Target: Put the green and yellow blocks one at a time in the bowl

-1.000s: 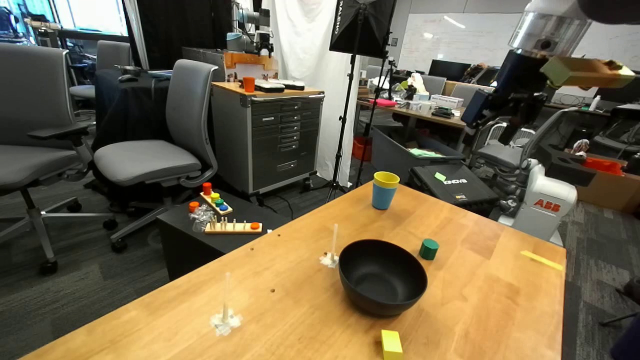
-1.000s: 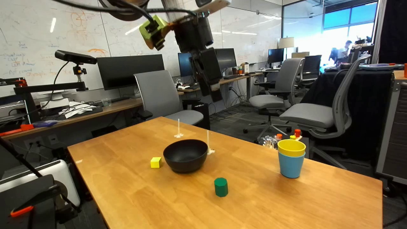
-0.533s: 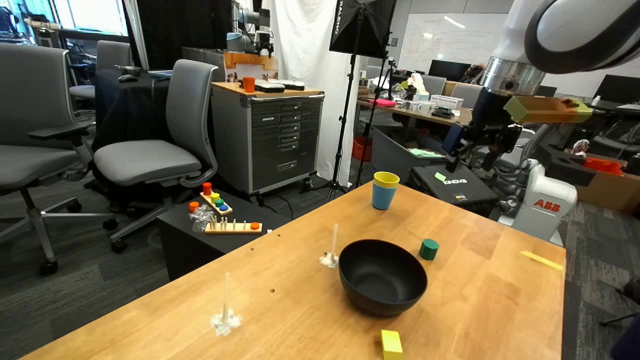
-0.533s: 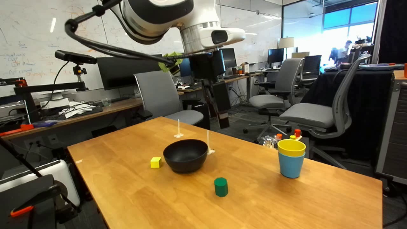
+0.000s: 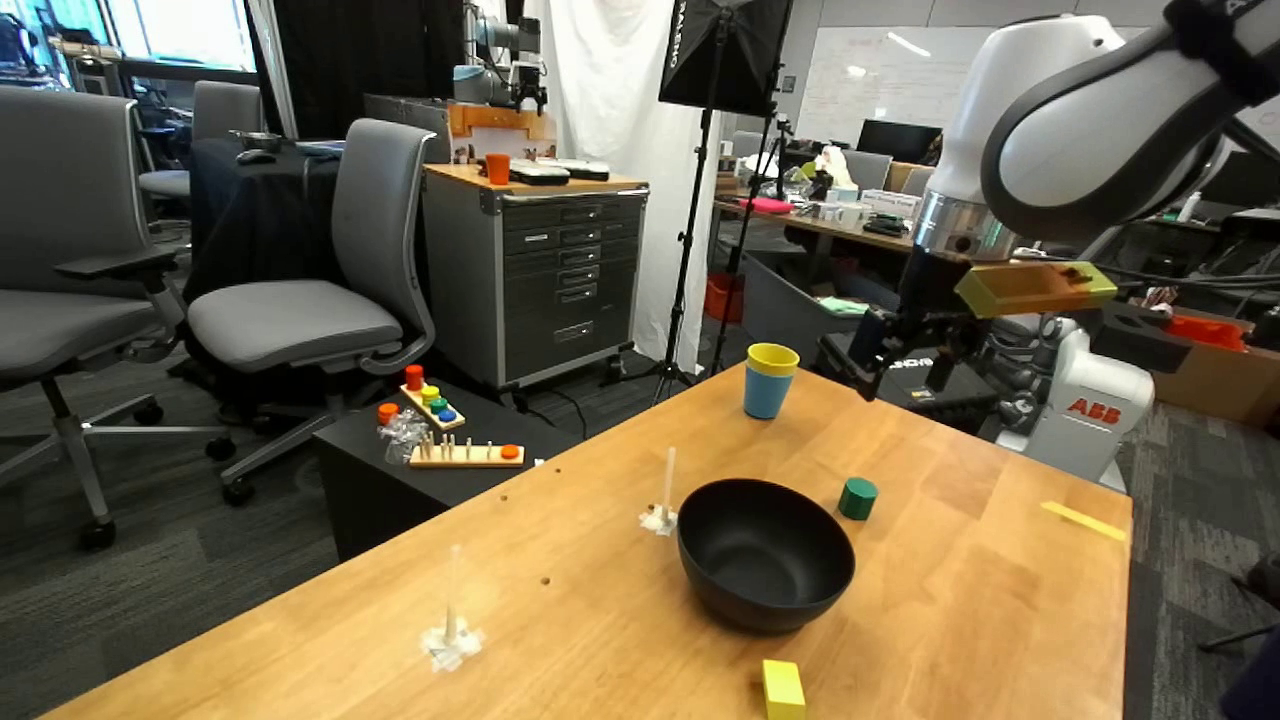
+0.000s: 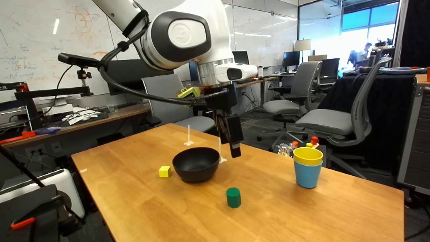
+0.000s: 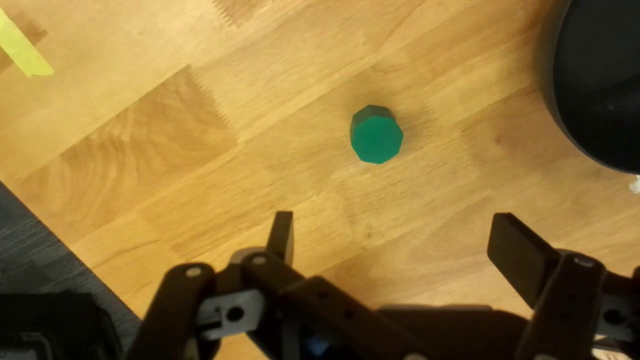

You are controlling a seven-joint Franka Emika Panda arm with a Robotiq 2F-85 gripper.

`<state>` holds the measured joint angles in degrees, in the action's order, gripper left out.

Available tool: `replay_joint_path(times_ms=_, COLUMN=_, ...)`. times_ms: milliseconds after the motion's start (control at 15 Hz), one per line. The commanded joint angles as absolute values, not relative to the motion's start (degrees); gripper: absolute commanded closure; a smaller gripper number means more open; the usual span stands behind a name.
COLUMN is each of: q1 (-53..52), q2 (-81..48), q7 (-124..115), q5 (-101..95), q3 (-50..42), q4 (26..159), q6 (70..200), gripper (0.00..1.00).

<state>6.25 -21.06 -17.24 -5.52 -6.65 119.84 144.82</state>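
The green block [image 5: 857, 498], an eight-sided piece, stands on the table beside the bowl; it also shows in an exterior view [image 6: 233, 197] and in the wrist view [image 7: 377, 139]. The yellow block [image 5: 783, 690] sits on the bowl's other side, also seen in an exterior view [image 6: 164, 171]; it is out of the wrist view. The black bowl [image 5: 766, 610] is upright and empty; it shows in an exterior view [image 6: 196, 173] and at the wrist view's right edge [image 7: 595, 100]. My gripper [image 7: 393, 215] is open and empty above the table, with the green block ahead of its fingertips. Both exterior views show the gripper [image 5: 903, 380] [image 6: 231, 148].
A yellow cup in a blue cup [image 5: 768, 395] [image 6: 307, 173] stands near the table's far edge. Two thin upright pegs [image 5: 670, 485] [image 5: 451, 610] are taped to the table near the bowl. A yellow tape strip [image 5: 1083, 520] lies flat on the table [image 5: 980, 640].
The arm has come down and my gripper is now lower and closer to the table and the green block. The blocks, bowl and cups have not moved.
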Motion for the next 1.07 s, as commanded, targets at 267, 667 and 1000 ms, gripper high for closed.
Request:
replay_joint_path(times_ms=267, q1=1.5, q2=-29.4, q7=-19.3, q5=-8.4, q3=-10.1, q4=115.5, q6=148.4, gripper=0.00)
replay_joint_path(times_ms=667, q1=0.7, q2=-34.2, q7=-18.9, q5=-8.0, q3=-11.8, q4=113.8, q6=148.7, gripper=0.00)
replay_joint_path(times_ms=1000, q1=1.1, q2=-37.2, q7=-17.9, q5=-7.2, q3=-11.5, q4=112.6, q6=148.6, gripper=0.00)
